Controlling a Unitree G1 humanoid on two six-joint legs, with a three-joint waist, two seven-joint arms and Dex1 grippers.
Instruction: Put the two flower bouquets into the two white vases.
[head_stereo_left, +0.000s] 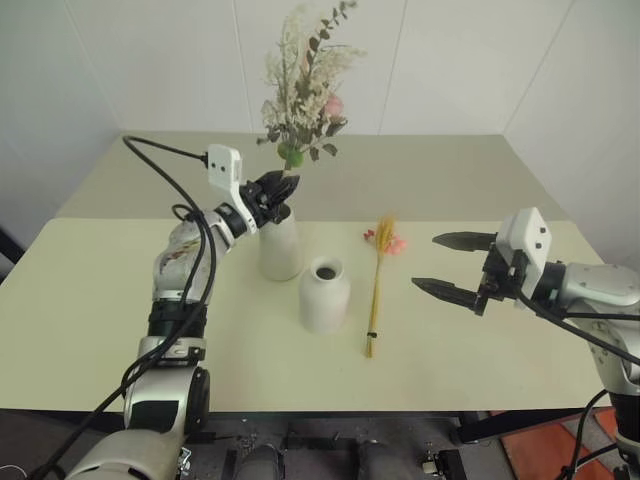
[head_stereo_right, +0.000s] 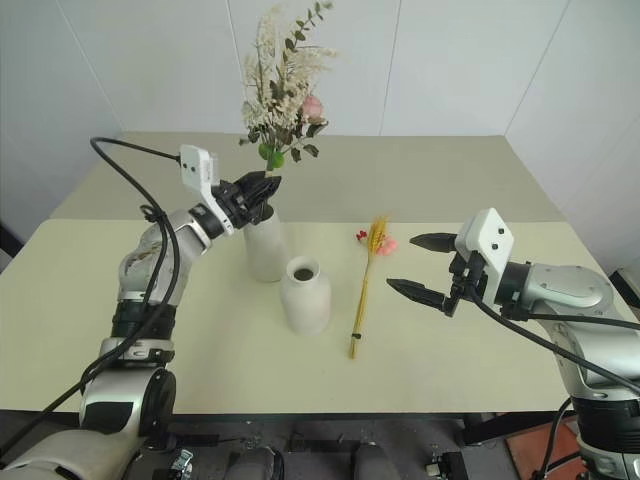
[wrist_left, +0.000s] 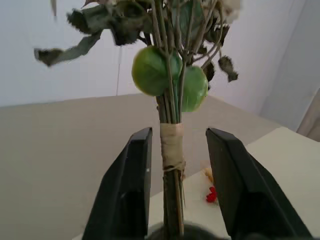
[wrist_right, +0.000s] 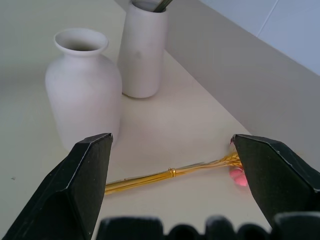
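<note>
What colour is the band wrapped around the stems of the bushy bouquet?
Tan, like paper tape. The band shows best in the left wrist view, between the left gripper's open fingers.

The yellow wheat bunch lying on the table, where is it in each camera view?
Left eye: yellow wheat bunch lies right of the short vase.
Right eye: right of centre, beside that vase.
Left wrist: only a yellow and red bit low between the fingers, likely its tip.
Right wrist: low, across the fingers' gap.
Shared landmark: the short vase, except the left wrist.

The bushy bouquet's (wrist_left: 172, 75) top is cut off in the left wrist view, its stem ends hidden inside the taller vase (head_stereo_left: 280, 245).
</note>
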